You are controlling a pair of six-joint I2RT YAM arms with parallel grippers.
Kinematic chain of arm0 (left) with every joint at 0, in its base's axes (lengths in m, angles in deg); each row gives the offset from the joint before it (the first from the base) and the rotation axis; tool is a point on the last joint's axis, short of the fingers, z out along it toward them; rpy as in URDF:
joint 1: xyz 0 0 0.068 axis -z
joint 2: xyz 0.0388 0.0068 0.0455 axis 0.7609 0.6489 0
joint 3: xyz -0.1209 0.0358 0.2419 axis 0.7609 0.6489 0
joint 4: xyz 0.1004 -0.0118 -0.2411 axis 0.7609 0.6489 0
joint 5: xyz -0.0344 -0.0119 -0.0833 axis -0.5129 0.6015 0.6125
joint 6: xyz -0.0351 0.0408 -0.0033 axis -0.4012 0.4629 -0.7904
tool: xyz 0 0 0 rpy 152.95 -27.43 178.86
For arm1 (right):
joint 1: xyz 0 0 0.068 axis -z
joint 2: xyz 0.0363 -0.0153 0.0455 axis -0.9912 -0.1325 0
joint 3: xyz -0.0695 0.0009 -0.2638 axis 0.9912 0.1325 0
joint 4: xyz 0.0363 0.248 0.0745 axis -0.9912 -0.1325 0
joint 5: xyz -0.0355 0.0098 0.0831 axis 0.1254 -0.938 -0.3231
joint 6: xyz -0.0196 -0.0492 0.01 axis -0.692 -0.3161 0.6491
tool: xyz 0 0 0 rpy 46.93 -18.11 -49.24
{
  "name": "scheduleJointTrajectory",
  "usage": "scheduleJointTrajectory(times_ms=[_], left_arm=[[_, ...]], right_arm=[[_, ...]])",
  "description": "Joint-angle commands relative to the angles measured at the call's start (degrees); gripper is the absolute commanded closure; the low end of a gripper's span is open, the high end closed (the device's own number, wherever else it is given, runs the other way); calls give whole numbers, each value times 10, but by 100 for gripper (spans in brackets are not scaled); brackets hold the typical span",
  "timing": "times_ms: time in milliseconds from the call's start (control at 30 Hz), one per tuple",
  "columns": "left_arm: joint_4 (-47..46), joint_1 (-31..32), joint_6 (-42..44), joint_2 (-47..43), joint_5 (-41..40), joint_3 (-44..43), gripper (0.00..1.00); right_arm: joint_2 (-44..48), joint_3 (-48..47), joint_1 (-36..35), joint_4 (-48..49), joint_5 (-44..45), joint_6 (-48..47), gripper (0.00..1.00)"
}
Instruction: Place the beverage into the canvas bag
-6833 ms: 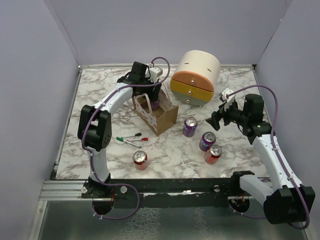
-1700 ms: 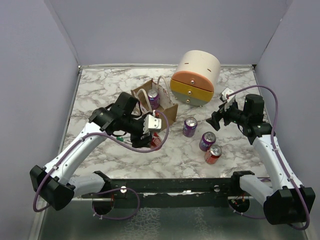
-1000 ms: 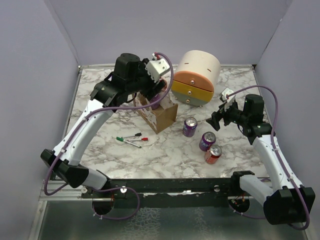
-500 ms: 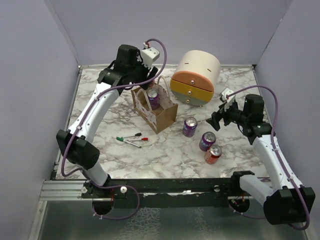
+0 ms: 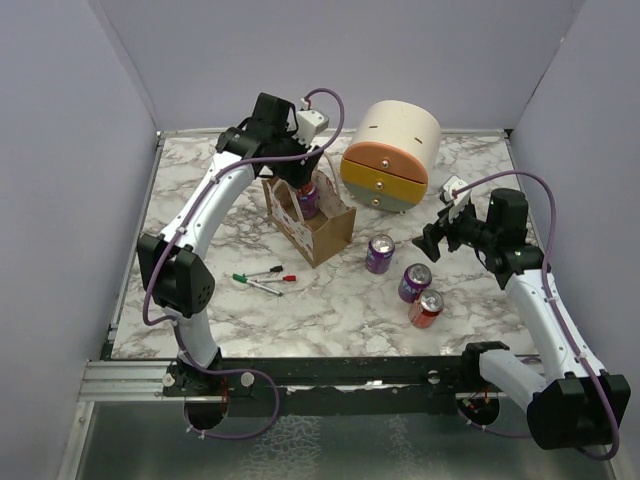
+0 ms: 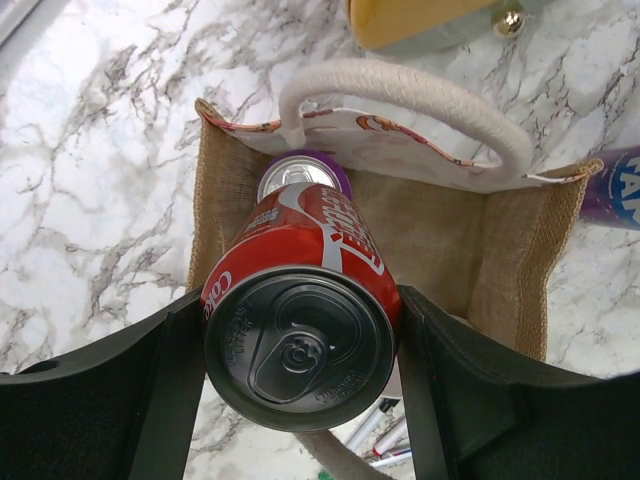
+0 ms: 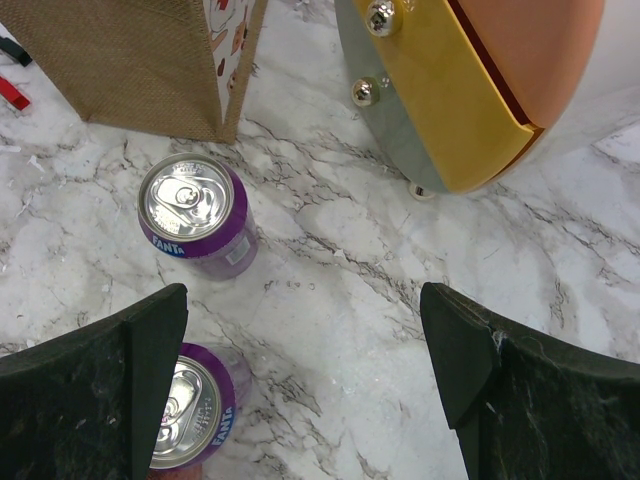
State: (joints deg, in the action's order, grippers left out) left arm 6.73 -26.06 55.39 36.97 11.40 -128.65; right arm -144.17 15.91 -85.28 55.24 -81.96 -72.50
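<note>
1. Grips red Coca-Cola can [image 6: 298, 355] in clenched left claw [image 6: 300, 300] over canvas bag [image 6: 510, 240], near table's far edge.
2. Risks striking purple can [image 6: 298, 172] inside or rope handle [image 6: 400, 80], toppling bag.
3. Shows right claw [image 7: 305, 300] released, near right edge.

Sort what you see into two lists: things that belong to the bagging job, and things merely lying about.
Job: red cola can held in the left tool, canvas bag, bagged purple can.
Lying about: markers, round drawer unit, purple can beside the bag, another purple can, red table can.
</note>
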Motion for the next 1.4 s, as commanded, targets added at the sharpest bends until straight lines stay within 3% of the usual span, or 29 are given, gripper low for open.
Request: scheduleJointTrajectory(times_ms=[0,400,1367], left_arm=[[-8,-1,8,-3,27,-29,100],[49,-2,31,-16,2,-2,100],[36,-16,34,21,-43,24,100]], right_arm=[[7,4,3,7,5,-7,0],[9,5,3,7,3,-7,0],[-2,4,3,6,-2,-8,0]])
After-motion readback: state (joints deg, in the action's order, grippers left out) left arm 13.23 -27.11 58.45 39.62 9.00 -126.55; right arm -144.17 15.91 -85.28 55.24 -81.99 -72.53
